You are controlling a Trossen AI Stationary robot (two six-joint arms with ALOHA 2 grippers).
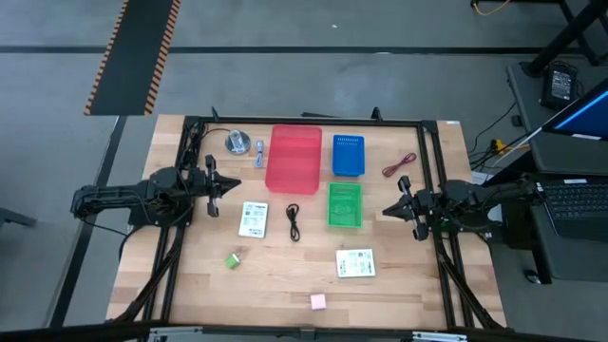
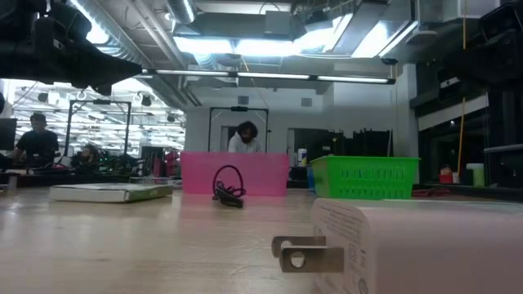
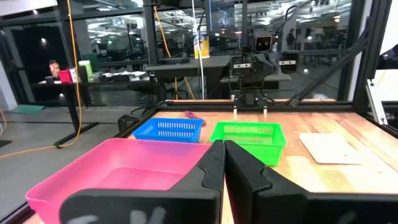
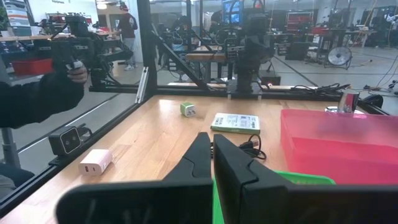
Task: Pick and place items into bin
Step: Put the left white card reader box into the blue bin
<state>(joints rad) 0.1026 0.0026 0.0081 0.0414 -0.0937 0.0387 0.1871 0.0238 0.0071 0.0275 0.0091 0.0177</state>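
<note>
Both arms are waiting at opposite edges of the wooden counter (image 1: 190, 275), leaving the middle open for sorting. The pink bin (image 1: 294, 157), green bin (image 1: 345, 205) and blue bin (image 1: 349, 156) are sitting clustered mid-counter, within either arm's reach. Items are lying scattered, none binned yet: two white printed packets (image 1: 253, 219) (image 1: 355, 263), a black cable (image 1: 293, 222), a red cable (image 1: 399, 164), a green block (image 1: 233, 258) and a pink block (image 1: 318, 301). The left gripper (image 1: 233, 183) and right gripper (image 1: 389, 213) are keeping their fingers pressed together, holding nothing. Packet lettering is proving too small to read.
</note>
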